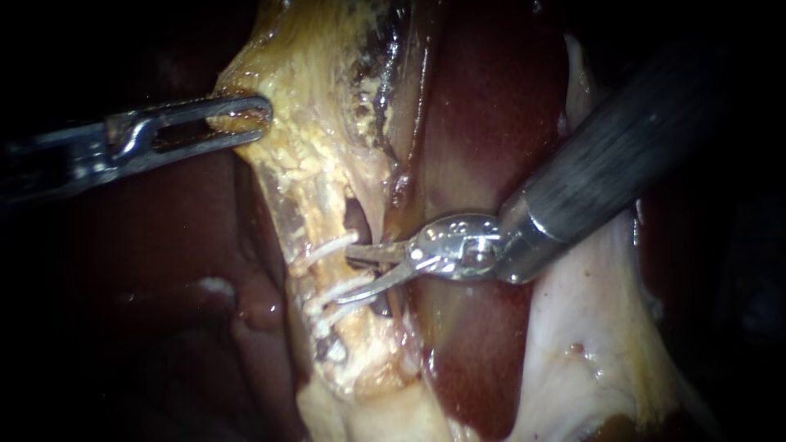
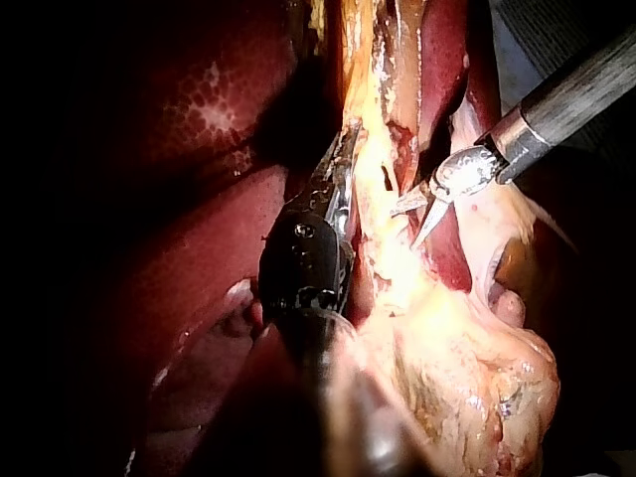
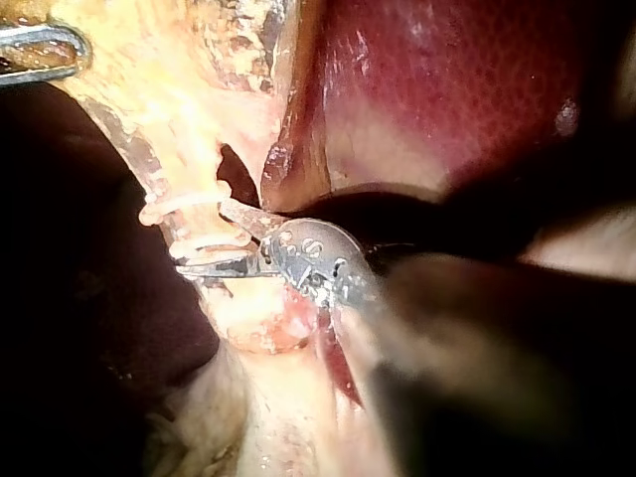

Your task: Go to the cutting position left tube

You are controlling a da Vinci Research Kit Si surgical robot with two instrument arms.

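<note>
Left instrument (image 1: 264,121) enters from the left, with its jaws clamped on the edge of the yellow tissue (image 1: 311,139), high in the endoscope view. Tissue is seen between both jaws. In the left wrist view the same jaws (image 2: 348,149) lie closed along the yellow strip.

Right instrument (image 1: 344,277) enters from the upper right, with its two thin blades spread and a clear gap between them; nothing is gripped. The blade tips are placed at the left tube (image 1: 309,274), a pale strand running down from the yellow tissue, left of a dark gap. White clips (image 1: 327,248) are seen across this tube. The upper blade lies just below the top clip and the lower blade beside the next clips. The same is seen in the right wrist view (image 3: 209,237).

Dark red liver (image 1: 483,106) lies behind, to the right.
</note>
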